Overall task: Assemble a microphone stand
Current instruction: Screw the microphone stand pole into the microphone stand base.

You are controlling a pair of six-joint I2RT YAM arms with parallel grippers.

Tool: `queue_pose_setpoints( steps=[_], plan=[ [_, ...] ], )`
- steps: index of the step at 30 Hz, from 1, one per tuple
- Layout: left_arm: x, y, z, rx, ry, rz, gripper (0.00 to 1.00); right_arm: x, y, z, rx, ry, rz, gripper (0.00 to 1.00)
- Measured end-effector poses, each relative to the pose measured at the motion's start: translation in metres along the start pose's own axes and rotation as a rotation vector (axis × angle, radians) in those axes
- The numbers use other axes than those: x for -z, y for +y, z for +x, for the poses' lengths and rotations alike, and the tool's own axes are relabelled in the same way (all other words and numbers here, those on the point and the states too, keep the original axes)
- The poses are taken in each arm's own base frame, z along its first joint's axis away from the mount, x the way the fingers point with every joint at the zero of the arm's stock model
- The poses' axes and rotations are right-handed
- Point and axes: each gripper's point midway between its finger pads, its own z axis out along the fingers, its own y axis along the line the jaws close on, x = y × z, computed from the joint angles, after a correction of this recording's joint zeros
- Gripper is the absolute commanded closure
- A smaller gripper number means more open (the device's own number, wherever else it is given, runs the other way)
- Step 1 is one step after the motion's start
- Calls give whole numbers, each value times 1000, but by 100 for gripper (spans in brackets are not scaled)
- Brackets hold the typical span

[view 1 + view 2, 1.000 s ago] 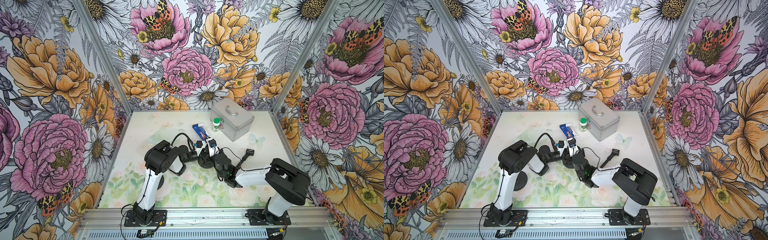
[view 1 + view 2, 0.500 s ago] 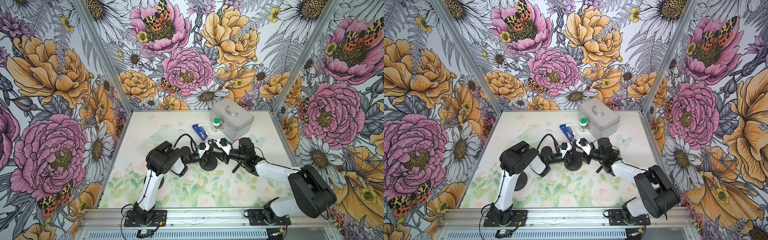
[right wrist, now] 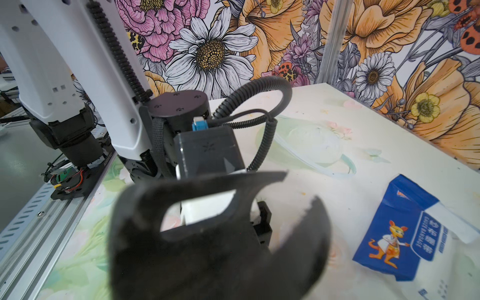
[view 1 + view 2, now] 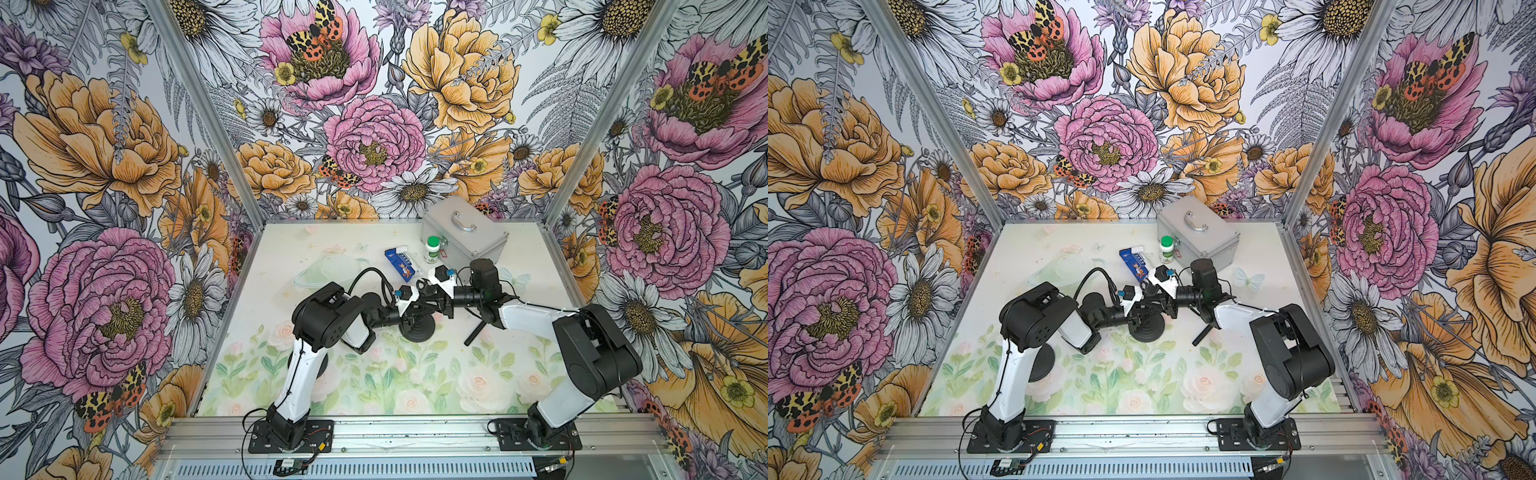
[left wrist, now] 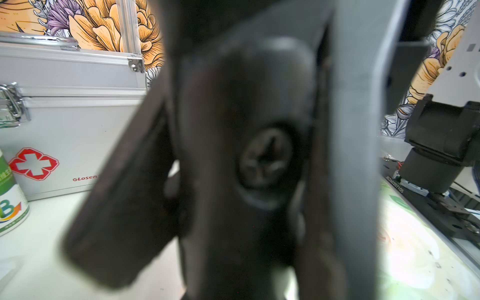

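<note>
The stand's round black base [image 4: 417, 330] [image 4: 1147, 330] sits mid-table. My left gripper [image 4: 410, 311] reaches it from the left and is shut on the short black post over it. My right gripper [image 4: 436, 301] comes in from the right, meeting the left one above the base. It is shut on a black U-shaped microphone clip [image 3: 207, 246]. The clip's pivot screw [image 5: 265, 155] fills the left wrist view, blurred. A black rod [image 4: 475, 333] [image 4: 1202, 334] lies on the table, partly under the right arm.
At the back stand a silver first-aid case [image 4: 465, 232] [image 5: 72, 117], a green-capped bottle [image 4: 432, 249] and a blue packet [image 4: 400, 266] [image 3: 400, 233]. A pale green shape is printed on the table top back left. Metal frame posts bound the sides.
The right arm swung from the front of the base round to its right side and stretched out. Its jaws opened briefly and closed again. The left arm stayed at the base.
</note>
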Motion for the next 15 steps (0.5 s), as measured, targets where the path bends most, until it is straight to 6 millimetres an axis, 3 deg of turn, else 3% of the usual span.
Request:
queue_pose_setpoints(
  steps=[5, 12, 15],
  plan=[
    [0, -1, 1, -17, 4, 3, 89, 4, -5, 7, 4, -63, 161, 100],
    [0, 1, 1, -33, 5, 3, 89, -4, -4, 5, -59, -115, 701, 100],
    [1, 2, 1, -22, 6, 1, 90, -8, -6, 5, -78, -105, 855, 100]
  ],
)
